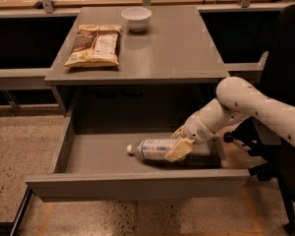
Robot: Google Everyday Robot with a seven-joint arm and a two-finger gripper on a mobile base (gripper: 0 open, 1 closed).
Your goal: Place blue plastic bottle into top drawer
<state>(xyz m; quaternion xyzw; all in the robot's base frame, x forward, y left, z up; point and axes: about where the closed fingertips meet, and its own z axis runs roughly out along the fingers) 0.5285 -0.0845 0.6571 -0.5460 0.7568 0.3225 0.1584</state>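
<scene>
The blue plastic bottle [150, 148] lies on its side, white cap pointing left, low inside the open top drawer [137, 184] and close to its floor. My gripper [178, 145] is opening around the bottle's right end, with a cream fingertip [177, 150] across its front. The white arm reaches in from the right over the drawer's right side. The drawer is pulled far out beneath the grey desk [177, 48].
A brown snack bag [94, 44] and a white bowl [136, 17] sit on the desk top. A dark chair [285, 132] stands right of the drawer behind my arm. Speckled floor lies to the left.
</scene>
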